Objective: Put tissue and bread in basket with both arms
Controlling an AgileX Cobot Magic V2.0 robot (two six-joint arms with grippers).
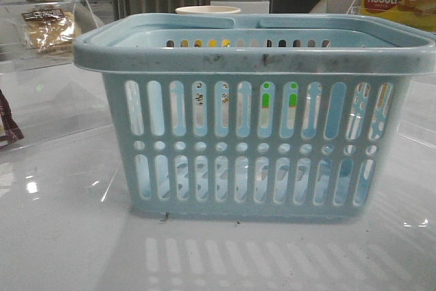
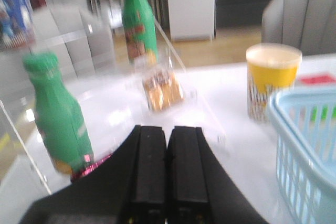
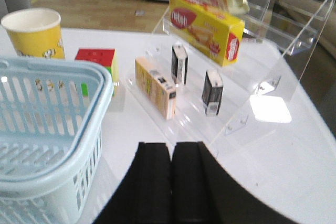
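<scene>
The light-blue basket fills the middle of the front view, and neither gripper shows there. The bread, golden in a clear wrapper, lies on a clear shelf ahead of my left gripper, which is shut and empty. The same bread sits at the far left in the front view. Two small near-black tissue packs stand upright on a clear stepped shelf ahead of my right gripper. That gripper is also shut and empty, with the basket beside it.
Two green bottles stand near the bread. A yellow paper cup is behind the basket. A yellow nabati box, a cream box and a colour cube are near the tissue. A dark brown packet lies far left.
</scene>
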